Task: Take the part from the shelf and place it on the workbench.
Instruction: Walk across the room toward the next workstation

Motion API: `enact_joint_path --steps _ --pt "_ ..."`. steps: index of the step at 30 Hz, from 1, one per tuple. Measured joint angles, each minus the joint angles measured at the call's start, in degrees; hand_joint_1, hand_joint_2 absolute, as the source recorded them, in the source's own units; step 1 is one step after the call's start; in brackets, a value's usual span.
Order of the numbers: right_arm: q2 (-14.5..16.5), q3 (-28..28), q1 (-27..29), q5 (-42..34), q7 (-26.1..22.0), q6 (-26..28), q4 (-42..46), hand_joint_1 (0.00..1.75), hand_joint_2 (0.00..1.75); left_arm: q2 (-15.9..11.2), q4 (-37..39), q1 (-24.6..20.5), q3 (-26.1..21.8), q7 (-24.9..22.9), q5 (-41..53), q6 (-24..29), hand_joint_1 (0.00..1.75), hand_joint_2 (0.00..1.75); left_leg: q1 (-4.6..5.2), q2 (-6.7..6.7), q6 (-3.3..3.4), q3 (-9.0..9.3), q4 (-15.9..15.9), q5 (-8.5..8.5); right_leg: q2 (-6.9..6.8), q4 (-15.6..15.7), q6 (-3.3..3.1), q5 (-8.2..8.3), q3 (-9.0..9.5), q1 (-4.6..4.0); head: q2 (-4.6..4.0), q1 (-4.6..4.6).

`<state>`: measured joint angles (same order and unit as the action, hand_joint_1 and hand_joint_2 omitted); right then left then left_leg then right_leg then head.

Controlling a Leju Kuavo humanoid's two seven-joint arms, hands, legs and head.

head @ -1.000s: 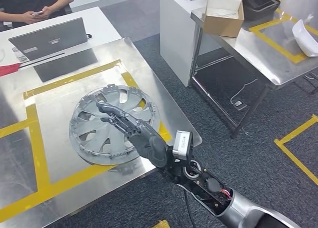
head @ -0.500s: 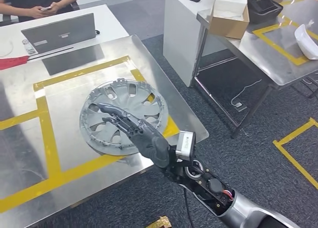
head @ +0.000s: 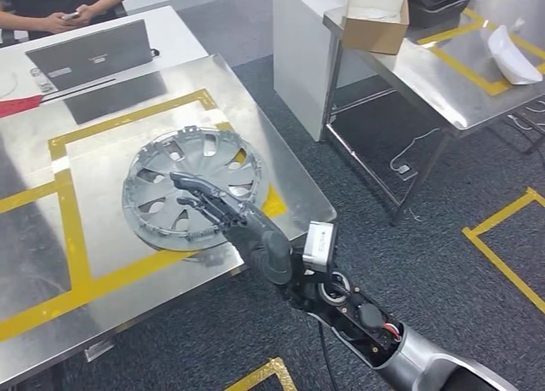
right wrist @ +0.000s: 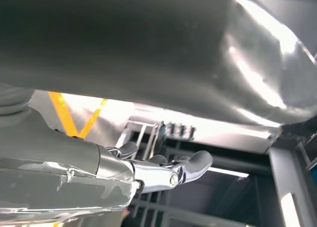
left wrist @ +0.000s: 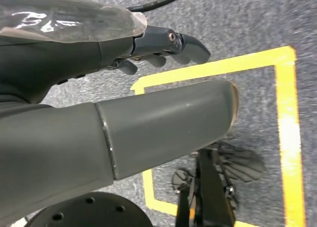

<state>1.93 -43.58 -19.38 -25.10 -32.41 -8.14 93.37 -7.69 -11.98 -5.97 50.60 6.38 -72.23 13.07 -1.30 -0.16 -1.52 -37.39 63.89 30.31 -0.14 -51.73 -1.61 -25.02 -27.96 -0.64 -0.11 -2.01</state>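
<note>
Right hand is stretched out over the near edge of the wheel cover, fingers straight and spread a bit, reaching toward the middle of it. Honestly can't tell if the fingertips are touching the part or just hovering above it, but nothing is gripped. The wheel cover itself is lying flat on the steel bench, mostly inside the yellow tape rectangle, with its near right rim overlapping the tape line. Left hand is down low over grey carpet with a yellow floor marking; its fingers are extended and it's got nothing in it. At the far end, a dark laptop sits on a white desk, and a person's hands hold a phone.
</note>
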Motion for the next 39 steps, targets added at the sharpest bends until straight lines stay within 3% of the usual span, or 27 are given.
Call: enact_joint_path --steps 1,2,3,4,6,8,9,11,13,16,17,18,19,21,23,24,27,28,30,32,33,34,35,37,39 --pt "0.0 0.0 0.1 -0.2 0.0 0.0 0.0 0.00 0.00 0.0 0.0 0.0 0.0 0.0 0.0 0.0 0.00 0.00 0.00 -0.01 -0.09 -1.32 4.1 2.10 -0.03 0.0 -0.14 0.49 -0.72 -0.11 0.00 0.43" --pt "0.0 0.0 0.1 -0.3 0.0 -0.1 -0.1 0.00 0.00 0.0 0.0 0.0 0.0 0.0 -0.1 0.0 0.00 0.00 0.00 -0.01 -0.17 -1.99 7.0 3.02 -0.05 -0.1 -0.21 0.97 -1.42 -0.22 0.00 0.67" --pt "0.0 0.0 0.1 -0.5 0.0 -0.1 -0.1 0.00 0.00 0.0 0.0 0.0 0.0 0.0 -0.1 0.0 0.00 0.00 0.00 -0.01 -0.20 -1.61 7.8 2.59 -0.05 -0.2 -0.19 1.43 -2.12 -0.28 0.00 0.77" --pt "0.0 0.0 0.1 -0.7 0.0 -0.1 -0.1 0.00 0.00 0.0 0.0 0.0 0.0 0.0 -0.1 0.0 0.00 0.00 0.00 0.00 -0.18 -0.09 6.3 1.19 -0.03 -0.3 -0.13 1.85 -2.77 -0.31 0.00 0.87" --pt "0.0 0.0 0.1 -0.8 0.0 -0.2 -0.1 0.00 0.00 -0.1 0.0 0.0 0.0 0.0 -0.2 0.0 0.00 0.00 0.02 0.02 -0.01 5.72 -2.0 -1.81 0.00 -0.8 0.17 2.45 -3.88 -0.36 0.00 1.03" --pt "0.0 0.0 0.1 -0.8 -0.1 -0.3 -0.2 0.00 0.00 -0.1 0.0 -0.2 0.0 0.0 -0.2 0.1 0.00 0.00 0.23 -0.06 0.43 10.23 -9.2 -2.50 -0.01 -1.6 0.60 2.82 -4.65 -0.51 0.00 0.94" --pt "0.0 0.0 0.0 -0.8 -0.2 -0.5 -0.2 0.00 0.00 -0.1 0.0 -0.2 0.0 0.0 -0.2 0.1 0.00 0.00 0.37 -0.11 0.67 11.00 -10.7 -2.31 -0.03 -1.9 0.87 3.02 -4.88 -0.55 0.00 0.86" --pt "0.0 0.0 0.1 -0.9 -0.3 -0.7 -0.2 0.00 0.00 -0.1 0.0 -0.2 0.0 -0.1 -0.2 0.2 0.00 0.00 0.40 -0.05 1.36 10.64 -11.0 -2.66 0.00 -2.3 1.49 3.26 -5.17 -0.46 0.00 0.65" --pt "0.0 0.0 0.0 -1.0 -0.5 -1.0 -0.2 0.00 0.00 0.0 0.0 -0.2 0.0 -0.2 -0.2 0.4 0.00 0.00 0.25 0.18 2.18 9.89 -11.1 -3.50 0.14 -4.7 2.25 0.79 -6.25 -0.21 0.00 0.59" --pt "0.0 0.1 0.1 -1.0 -0.6 -1.2 -0.3 0.00 0.00 -0.1 0.0 -0.2 0.0 -0.3 -0.2 0.6 0.00 0.00 0.18 0.54 2.66 7.91 -11.1 -5.04 0.19 -15.8 3.28 -7.10 -9.82 0.45 0.00 0.05" --pt "-0.1 0.1 0.1 -1.0 -0.6 -1.2 -0.4 0.00 0.00 -0.1 0.0 -0.2 0.0 -0.3 -0.2 0.6 0.00 0.00 0.18 0.69 2.62 7.22 -11.1 -5.54 0.18 -19.0 3.53 -8.32 -10.45 0.69 0.00 -0.12" --pt "-0.1 0.1 0.1 -1.0 -0.6 -1.3 -0.4 0.00 0.00 -0.1 0.0 -0.1 0.0 -0.4 -0.2 0.6 0.00 0.00 0.16 0.88 2.53 6.58 -11.0 -5.99 0.16 -20.3 3.72 -8.24 -10.22 0.91 0.00 -0.26" --pt "-0.1 0.1 0.1 -1.0 -0.6 -1.3 -0.5 0.00 0.00 -0.1 0.0 -0.1 0.0 -0.4 -0.2 0.6 0.00 0.00 0.11 1.11 2.40 6.01 -11.0 -6.39 0.09 -19.3 3.84 -7.03 -8.87 1.08 0.00 -0.44" --pt "-0.1 0.1 0.1 -1.3 -0.6 -1.4 -0.6 0.00 0.00 0.0 0.0 -0.1 0.0 -0.5 -0.2 0.6 0.00 0.00 -0.01 1.56 1.93 5.25 -11.0 -7.10 -0.71 -11.3 3.87 -3.86 -3.18 1.20 0.00 -0.81" --pt "-0.1 0.1 0.0 -1.7 -0.6 -1.6 -0.6 0.00 0.00 0.0 0.0 -0.1 0.0 -0.6 -0.2 0.6 0.00 0.00 -0.07 2.13 1.26 4.98 -11.0 -7.75 -1.74 -2.8 3.41 -2.86 2.04 0.76 0.00 -1.16" --pt "-0.1 0.1 0.0 -1.8 -0.7 -1.7 -0.6 0.00 0.00 0.0 0.0 -0.1 0.0 -0.7 -0.1 0.6 0.00 0.00 -0.10 2.48 0.90 5.00 -11.1 -8.09 -1.91 -0.8 3.06 -2.96 3.06 0.47 0.00 -1.28" --pt "-0.1 0.1 0.0 -1.8 -0.7 -1.8 -0.6 0.00 0.00 0.1 0.0 -0.1 0.0 -1.0 -0.1 0.6 0.00 0.00 -0.34 3.21 -0.14 4.88 -11.5 -8.55 -0.97 0.8 1.49 -1.50 2.68 0.19 0.00 -0.82" --pt "-0.1 0.1 0.0 -1.8 -0.7 -1.8 -0.6 0.00 0.00 0.1 0.0 -0.1 0.0 -1.0 0.0 0.6 0.00 0.00 -0.41 2.82 -0.29 4.34 -10.5 -7.33 -0.69 1.3 0.86 -0.75 2.33 0.28 0.00 -0.52" --pt "-0.1 0.1 0.1 -1.8 -0.7 -1.8 -0.6 0.00 0.00 0.1 0.0 -0.1 0.0 -1.1 0.0 0.6 0.00 0.00 -0.49 1.37 -0.30 1.93 -4.2 -2.18 -0.14 1.7 -0.03 0.51 1.25 0.31 0.00 0.28" --pt "-0.1 0.1 0.3 -1.8 -0.6 -1.8 -0.7 0.00 0.00 0.2 0.0 0.0 0.0 -1.2 0.0 0.6 0.00 0.00 -0.49 0.60 -0.40 -0.65 4.0 2.22 0.60 1.5 -0.30 1.45 -0.21 0.17 0.00 0.98" --pt "-0.2 0.1 0.4 -1.8 -0.6 -1.8 -0.7 0.00 0.00 0.2 0.0 0.0 0.0 -1.2 0.0 0.7 0.00 0.00 -0.52 0.48 -0.49 -0.90 6.1 2.62 1.06 1.3 -0.22 1.88 -0.90 0.13 0.00 1.10" --pt "-0.2 0.1 0.5 -1.7 -0.6 -1.8 -0.8 0.00 0.00 0.2 0.0 0.0 0.0 -1.2 0.0 0.7 0.00 0.00 -0.56 0.45 -0.56 -0.03 5.8 1.83 1.54 1.1 -0.05 2.28 -1.55 0.13 0.00 1.18" --pt "-0.2 0.1 0.6 -1.7 -0.6 -1.8 -0.8 0.00 0.00 0.2 0.0 0.0 0.0 -1.2 0.0 0.6 0.00 0.00 -0.65 0.35 -0.64 1.98 3.1 0.27 2.03 0.9 0.16 2.60 -2.15 0.20 0.00 1.23" --pt "-0.2 0.2 0.6 -1.7 -0.6 -1.8 -0.8 0.00 0.00 0.2 0.0 -0.1 0.0 -1.2 0.1 0.6 0.00 0.00 -1.00 -1.12 -0.82 7.53 -5.5 -2.26 3.00 -0.2 0.71 2.96 -3.47 0.24 0.00 1.41" --pt "-0.2 0.2 0.6 -1.6 -0.6 -1.8 -0.8 0.00 0.00 0.3 0.0 -0.1 0.0 -1.2 0.2 0.5 0.00 0.00 -1.17 -2.77 -0.54 10.21 -10.1 -2.73 3.93 -1.6 1.25 3.17 -4.67 0.12 0.00 1.19"
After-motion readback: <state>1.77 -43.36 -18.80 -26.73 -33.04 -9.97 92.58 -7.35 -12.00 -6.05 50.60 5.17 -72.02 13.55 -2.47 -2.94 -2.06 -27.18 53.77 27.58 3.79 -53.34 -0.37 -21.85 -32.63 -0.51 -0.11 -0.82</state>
